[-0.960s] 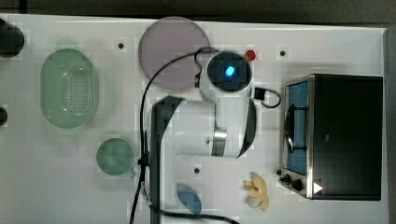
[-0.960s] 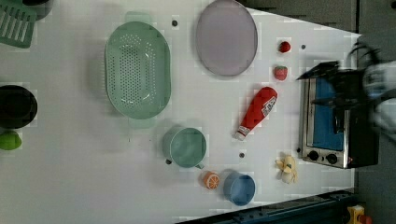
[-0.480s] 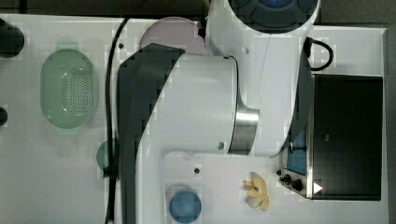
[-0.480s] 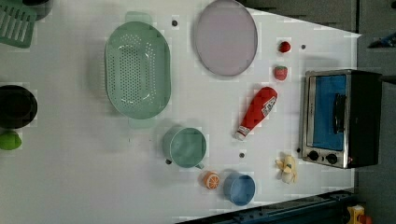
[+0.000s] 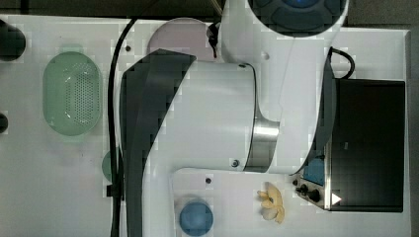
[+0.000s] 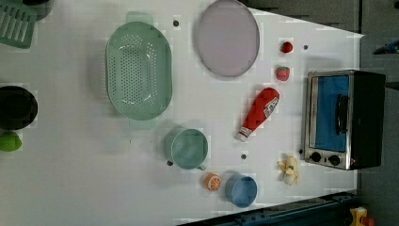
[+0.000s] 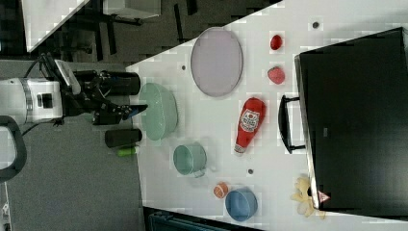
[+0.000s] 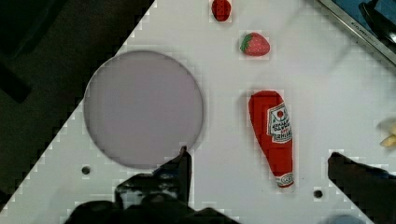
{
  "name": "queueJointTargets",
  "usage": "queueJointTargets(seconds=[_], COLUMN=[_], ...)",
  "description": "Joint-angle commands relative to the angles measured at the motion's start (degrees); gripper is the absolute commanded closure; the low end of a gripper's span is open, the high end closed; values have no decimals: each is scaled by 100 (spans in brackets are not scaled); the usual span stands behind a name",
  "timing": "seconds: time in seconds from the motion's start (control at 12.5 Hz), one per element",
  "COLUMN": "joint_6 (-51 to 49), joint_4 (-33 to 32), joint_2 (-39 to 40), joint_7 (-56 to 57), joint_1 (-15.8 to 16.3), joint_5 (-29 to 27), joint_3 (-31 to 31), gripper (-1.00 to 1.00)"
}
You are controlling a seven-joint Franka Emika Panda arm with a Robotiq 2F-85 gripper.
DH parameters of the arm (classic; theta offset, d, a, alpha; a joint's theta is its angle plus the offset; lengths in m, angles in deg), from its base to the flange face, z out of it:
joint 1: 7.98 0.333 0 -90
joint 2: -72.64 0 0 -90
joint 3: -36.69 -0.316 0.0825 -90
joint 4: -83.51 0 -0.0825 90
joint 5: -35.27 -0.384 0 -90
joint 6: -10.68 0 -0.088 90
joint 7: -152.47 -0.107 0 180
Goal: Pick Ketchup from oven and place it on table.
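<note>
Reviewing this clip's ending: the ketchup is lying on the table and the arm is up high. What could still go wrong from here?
1. The ketchup lies on its side on the table, so it might roll toward the strawberries.
2. The oven stands close by; its door looks shut, and opening it could knock the bottle.
3. The open gripper hangs above the bottle; descending could strike it.

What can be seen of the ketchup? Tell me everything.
The ketchup is a slim red bottle, plastic by its look, with a white cap and a white-and-red label. It lies on its side on the white table, outside the oven and apart from it, its door shut. In the left view the cap points down and left, the base up toward the two strawberries. Nothing touches it but the table. The wrist view shows it between the open fingers, ungripped.
</note>
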Motion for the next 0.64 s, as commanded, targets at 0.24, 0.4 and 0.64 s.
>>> queueJointTargets(seconds=[0.24,0.4,0.64], joint_6=[73,73,73], joint_4=[-69,-69,-70], joint_2=[23,46,65], joint_7=[-202,-203,-202], joint_1=[-11,-11,-11], joint_5=[-16,-16,-16], joint_3=[1,0,0], gripper=[-100,-100,-100])
